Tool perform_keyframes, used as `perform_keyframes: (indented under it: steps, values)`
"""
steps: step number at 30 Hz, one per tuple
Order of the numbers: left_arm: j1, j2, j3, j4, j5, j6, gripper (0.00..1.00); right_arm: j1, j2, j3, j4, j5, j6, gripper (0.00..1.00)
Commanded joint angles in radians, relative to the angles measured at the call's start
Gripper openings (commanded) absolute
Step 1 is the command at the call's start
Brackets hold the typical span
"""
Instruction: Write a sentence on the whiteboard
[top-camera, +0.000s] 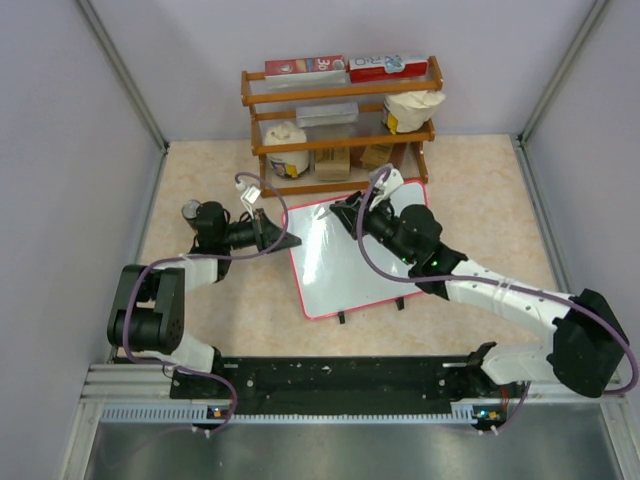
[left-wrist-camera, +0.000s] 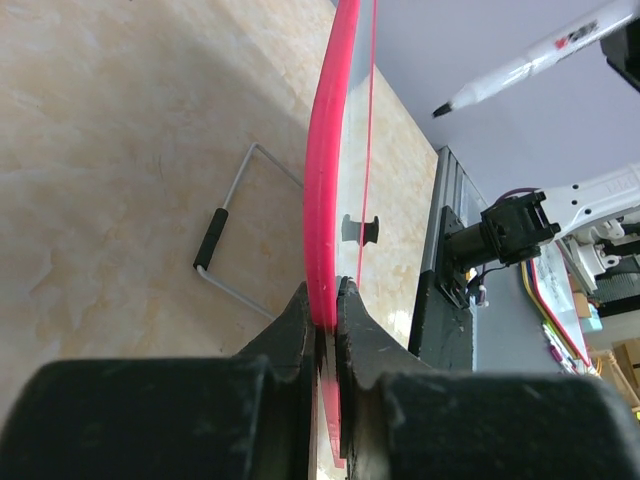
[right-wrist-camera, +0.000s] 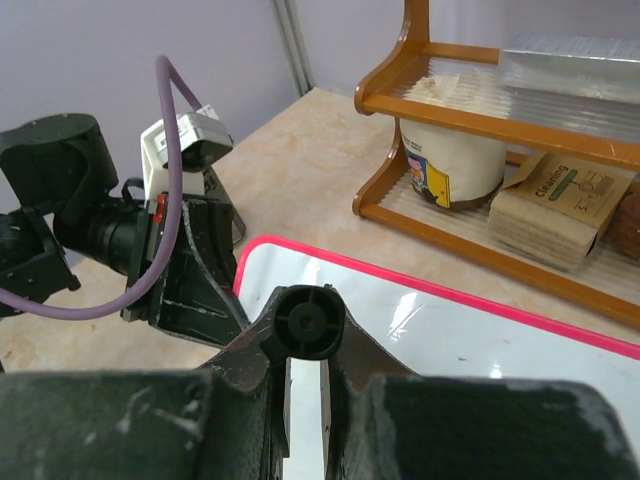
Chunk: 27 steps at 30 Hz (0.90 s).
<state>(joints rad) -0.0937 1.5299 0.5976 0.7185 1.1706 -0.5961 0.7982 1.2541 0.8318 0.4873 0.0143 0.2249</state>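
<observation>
The whiteboard (top-camera: 350, 262), white with a thin red frame, lies tilted on the table in the top view. My left gripper (top-camera: 288, 242) is shut on its left red edge (left-wrist-camera: 325, 180), the jaws pinching the frame (left-wrist-camera: 330, 300). My right gripper (top-camera: 354, 212) hovers over the board's far left corner, shut on a marker. The marker's black end cap (right-wrist-camera: 310, 322) sits between the fingers, and its white body and dark tip (left-wrist-camera: 520, 68) point down at the board. No sentence shows on the white surface (right-wrist-camera: 450, 330).
A wooden shelf rack (top-camera: 340, 120) with boxes, jars and bags stands just behind the board. A bent wire leg with a black sleeve (left-wrist-camera: 225, 240) lies on the table under the board's edge. Grey walls close in both sides, and a metal rail (top-camera: 340, 375) runs along the near edge.
</observation>
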Motion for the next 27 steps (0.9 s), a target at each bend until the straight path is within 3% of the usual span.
perform_keyframes:
  steps: [1, 27]
  values:
    - [0.000, 0.001, -0.004, 0.006, -0.006, 0.153, 0.00, 0.067, 0.033, 0.023, 0.083, 0.114, -0.088, 0.00]
    - [0.002, 0.015, 0.002, -0.001, -0.009, 0.160, 0.00, 0.113, 0.125, -0.002, 0.143, 0.231, -0.078, 0.00]
